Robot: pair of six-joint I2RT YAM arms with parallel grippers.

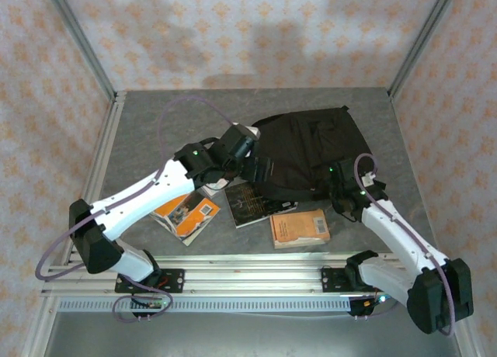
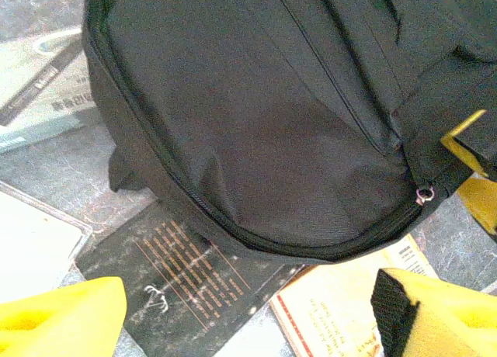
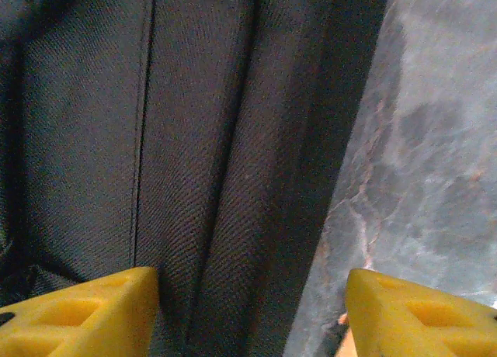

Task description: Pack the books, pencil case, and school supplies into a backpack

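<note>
Leave alone for now the orange-and-white book (image 1: 186, 211), flat on the table (image 1: 140, 124) at the near left, and the grey box (image 2: 39, 85) printed with a pen, just beside the backpack (image 1: 311, 155). Keep the left gripper (image 1: 260, 169), spread wide and holding nothing, high over that bag's near left edge, above the dark book (image 1: 248, 203) partly covered by the same edge. Judging by the zip line, seemingly shut, treat opening the bag as the step in hand: aim for the zip pull (image 2: 425, 194) at the right end of the seam in the left wrist view, pinch only the metal tab, not the cloth, and draw along the curve of the seam rather than upward. Expect soft fabric to bunch and drag; avoid sweeping the small orange book (image 1: 299, 227) lying flat just in front. Use the right gripper (image 1: 343, 195), likewise spread and empty, straddling the bag's near edge with cloth beside one of its fingers (image 3: 78, 314), to close on that edge and anchor it against the pull.
</note>
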